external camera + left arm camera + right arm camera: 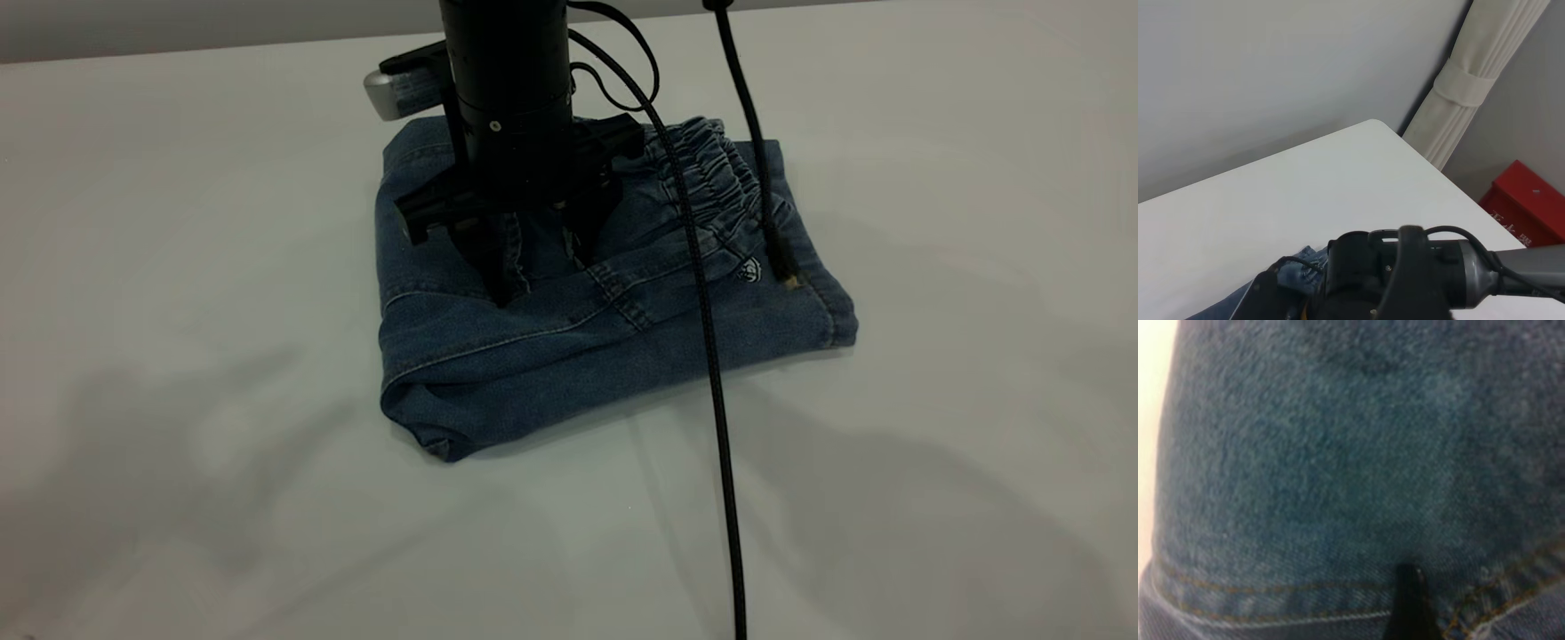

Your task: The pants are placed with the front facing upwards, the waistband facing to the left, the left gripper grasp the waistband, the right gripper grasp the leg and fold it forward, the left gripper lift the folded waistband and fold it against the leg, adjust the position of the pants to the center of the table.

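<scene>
The pants [622,338] lie folded into a compact blue denim bundle on the table [178,267], with the gathered waistband [711,169] on top at the far right. My right gripper [540,262] comes straight down onto the bundle's top, open, both tips pressed into the cloth with a ridge of denim between them. The right wrist view is filled by denim [1338,453] with tan stitching, and one black fingertip [1408,597] rests on it. The left wrist view looks across the right arm [1405,273] and a scrap of the pants [1295,267]. The left gripper is out of view.
Two black cables hang in front of the pants, a long one [711,356] and a short one [756,133] ending on the denim. A silver cylinder [396,89] sits behind the arm. Beyond the table corner [1371,123] stand a curtain [1471,87] and a red box [1528,207].
</scene>
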Available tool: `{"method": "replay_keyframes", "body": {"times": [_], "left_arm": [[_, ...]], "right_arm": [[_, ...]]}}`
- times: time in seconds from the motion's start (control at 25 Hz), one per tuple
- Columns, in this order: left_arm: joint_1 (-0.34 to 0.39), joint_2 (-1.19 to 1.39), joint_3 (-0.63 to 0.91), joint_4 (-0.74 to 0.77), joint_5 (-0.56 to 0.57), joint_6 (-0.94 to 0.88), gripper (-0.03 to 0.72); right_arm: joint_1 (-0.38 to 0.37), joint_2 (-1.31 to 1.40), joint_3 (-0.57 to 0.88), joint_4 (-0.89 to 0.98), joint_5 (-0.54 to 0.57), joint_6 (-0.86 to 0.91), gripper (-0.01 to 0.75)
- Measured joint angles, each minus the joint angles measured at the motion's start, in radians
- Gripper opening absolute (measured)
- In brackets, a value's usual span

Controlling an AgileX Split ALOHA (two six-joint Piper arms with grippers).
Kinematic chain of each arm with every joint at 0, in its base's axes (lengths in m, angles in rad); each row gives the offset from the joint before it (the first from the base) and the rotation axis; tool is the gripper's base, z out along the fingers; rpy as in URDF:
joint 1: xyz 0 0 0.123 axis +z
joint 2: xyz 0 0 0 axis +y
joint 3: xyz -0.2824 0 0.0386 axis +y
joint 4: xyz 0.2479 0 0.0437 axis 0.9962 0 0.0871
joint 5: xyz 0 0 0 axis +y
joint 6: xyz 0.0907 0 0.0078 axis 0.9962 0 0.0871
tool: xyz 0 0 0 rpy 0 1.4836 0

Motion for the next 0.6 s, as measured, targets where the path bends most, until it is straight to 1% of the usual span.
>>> {"method": "replay_keyframes", "body": {"times": [0.28,0.6], "left_arm": [[0.0,0.0,0.0,-0.003,0.005,0.0,0.474],[0.0,-0.001,0.0,-0.008,0.012,0.0,0.474]], "right_arm": [[-0.011,0.0,0.0,0.011,-0.013,0.141,0.441],[-0.018,0.012,0.0,0.011,-0.058,0.3,0.441]]}}
